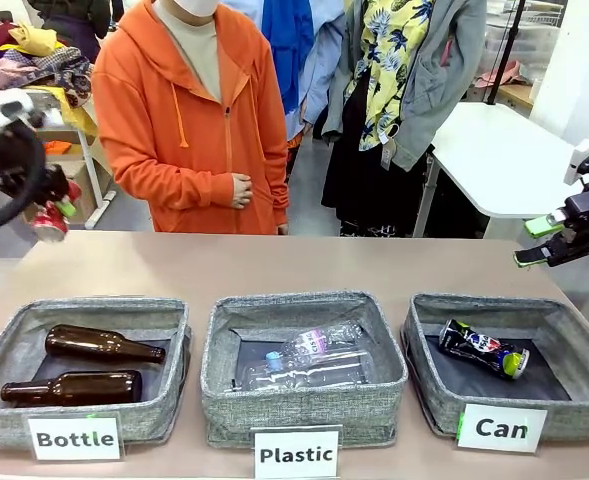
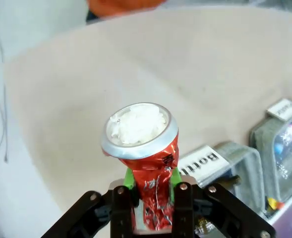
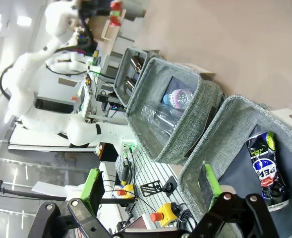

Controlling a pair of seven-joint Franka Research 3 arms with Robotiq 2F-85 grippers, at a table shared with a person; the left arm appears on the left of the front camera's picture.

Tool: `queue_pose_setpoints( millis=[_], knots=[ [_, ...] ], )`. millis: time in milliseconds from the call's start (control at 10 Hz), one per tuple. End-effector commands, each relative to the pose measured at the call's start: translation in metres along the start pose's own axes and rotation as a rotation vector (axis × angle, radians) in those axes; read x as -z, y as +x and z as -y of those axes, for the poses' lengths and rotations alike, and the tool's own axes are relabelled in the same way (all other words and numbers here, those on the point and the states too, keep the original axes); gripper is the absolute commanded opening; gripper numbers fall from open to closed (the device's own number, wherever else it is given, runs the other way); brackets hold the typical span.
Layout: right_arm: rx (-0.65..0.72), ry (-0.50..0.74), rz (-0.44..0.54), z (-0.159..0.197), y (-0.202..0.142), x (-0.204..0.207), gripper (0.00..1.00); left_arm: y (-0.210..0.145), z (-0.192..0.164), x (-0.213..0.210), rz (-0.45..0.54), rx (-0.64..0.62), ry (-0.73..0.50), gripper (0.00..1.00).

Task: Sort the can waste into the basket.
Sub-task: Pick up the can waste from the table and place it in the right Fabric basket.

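I had the left gripper (image 2: 151, 196) up above the tabletop (image 1: 274, 265) at its left end, its jaws clamped on the red can (image 2: 148, 163); in the left wrist view the can stood up between the green pads (image 2: 129, 179), its silver top well clear of the fingertips and its crumpled body pinched between them. From the front I saw the same red can (image 1: 50, 218) hanging below that gripper (image 1: 44, 200), off to the side of the Bottle bin (image 1: 84, 375). My right gripper (image 1: 542, 240) hovered over the right end with its jaws wide apart and nothing between them. Just beyond and below those open jaws sat the basket (image 1: 429, 385), labelled Can, and the black can (image 1: 482, 349) lay on its side on the dark bottom inside it; in the right wrist view that black can (image 3: 267, 166) lay in the basket (image 3: 220, 139) just past the right-hand finger. The Plastic bin (image 1: 304, 400) stood between the other two, holding clear bottles (image 1: 309, 360), and two brown bottles (image 1: 89, 365) lay in the Bottle bin. A person in an orange hoodie (image 1: 189, 120) stood at the far side, well beyond both pairs of jaws.
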State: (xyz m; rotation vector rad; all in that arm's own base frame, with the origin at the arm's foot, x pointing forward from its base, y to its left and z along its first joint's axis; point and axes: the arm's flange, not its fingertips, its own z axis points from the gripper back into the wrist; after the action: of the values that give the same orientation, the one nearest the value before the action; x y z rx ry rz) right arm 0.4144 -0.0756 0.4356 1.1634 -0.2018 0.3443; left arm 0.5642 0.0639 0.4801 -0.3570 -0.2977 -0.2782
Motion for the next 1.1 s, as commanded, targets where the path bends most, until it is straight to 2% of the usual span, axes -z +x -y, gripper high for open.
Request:
queue_pose_setpoints(
  millis=[0,200,300,400,500,800,900,1000],
  knots=[
    [-0.018,-0.001,0.000,-0.001,-0.001,-0.001,1.00,-0.053,0.011,-0.021,0.046,0.176,-0.087,0.00],
    [-0.018,-0.001,0.000,-0.001,-0.001,-0.001,1.00,-0.094,0.019,-0.037,0.081,0.365,-0.140,0.00],
    [-0.018,-0.001,0.000,-0.001,-0.001,-0.001,1.00,-0.114,0.025,-0.033,0.053,0.483,-0.205,0.00],
    [-0.018,-0.001,0.000,-0.001,-0.001,-0.001,1.00,-0.120,0.024,-0.027,0.008,0.498,-0.196,0.00],
    [-0.018,-0.001,0.000,-0.001,-0.001,-0.001,1.00,-0.093,0.026,-0.042,0.058,0.374,-0.129,0.00],
    [-0.018,-0.001,0.000,-0.001,-0.001,-0.001,1.00,-0.093,0.026,-0.042,0.058,0.374,-0.129,0.00],
    [-0.018,-0.001,0.000,-0.001,-0.001,-0.001,1.00,-0.103,0.025,-0.039,0.053,0.405,-0.147,0.28],
    [0.000,0.000,0.000,0.000,0.000,0.000,1.00,-0.090,0.044,-0.028,0.068,0.449,-0.206,0.28]
  ],
)
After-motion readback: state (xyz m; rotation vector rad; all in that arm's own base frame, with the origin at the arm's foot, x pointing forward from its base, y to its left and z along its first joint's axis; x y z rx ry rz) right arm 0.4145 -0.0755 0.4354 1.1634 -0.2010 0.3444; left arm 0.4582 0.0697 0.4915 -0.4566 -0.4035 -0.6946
